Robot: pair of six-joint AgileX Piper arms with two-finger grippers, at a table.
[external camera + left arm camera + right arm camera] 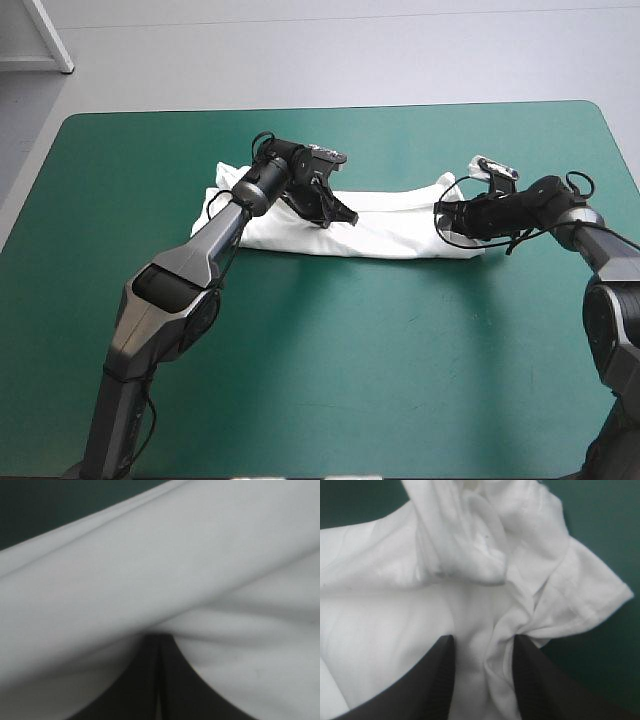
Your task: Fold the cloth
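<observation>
We see the T-shirt [390, 225] lying as a long, narrow white band across the far half of the bench [350, 360], already doubled lengthwise, with teal-green cover showing on every side. The left claw [340, 214] sits low over the band, a little toward its left end. In its own wrist view the left claw [159, 642] is clenched, the black fingers meeting in a point with white folds of the T-shirt [150, 570] drawn over the tip. We judge that it has pinched no cloth.

The right claw [447, 216] is at the band's right end. Its wrist view shows the right claw [482, 640] released, fingers parted and straddling a bunched ridge of the T-shirt [395, 605], with what looks like a hemmed sleeve [590, 597] splayed beside it on the cover.

We take this as the start of the crosswise fold, with neither side gripped yet. The next move calls for the right claw to close on that ridge, catching all the layers. The right arm should then lift alone and carry its end over the other, keeping the edges level so the band does not twist.
</observation>
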